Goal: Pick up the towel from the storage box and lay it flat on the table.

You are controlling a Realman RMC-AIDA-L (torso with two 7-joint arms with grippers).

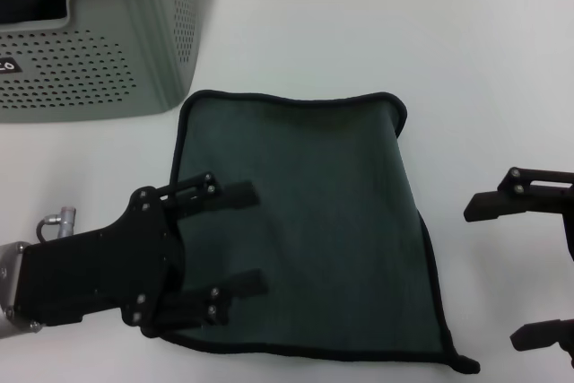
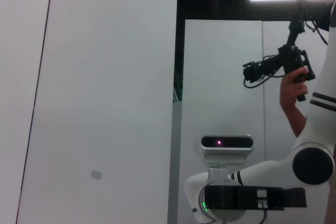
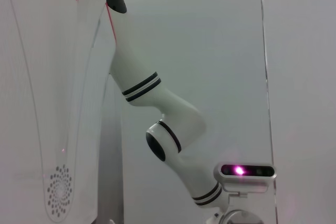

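The towel (image 1: 314, 221) lies spread dark green side up on the white table (image 1: 484, 69), its black border showing except along part of the right edge and one near corner slightly curled. My left gripper (image 1: 256, 239) hovers over the towel's left part, open, with nothing between its fingers (image 1: 235, 193). At the right edge my right gripper (image 1: 502, 271) is open beside the towel, apart from it. The storage box (image 1: 99, 51), pale grey-green with small holes, stands at the back left with a dark inside. Neither wrist view shows the towel or the box.
The box's near wall sits close to the towel's far left corner. Bare white tabletop extends behind and to the right of the towel. The wrist views show walls, a robot arm and a person's hand holding a camera rig (image 2: 278, 66).
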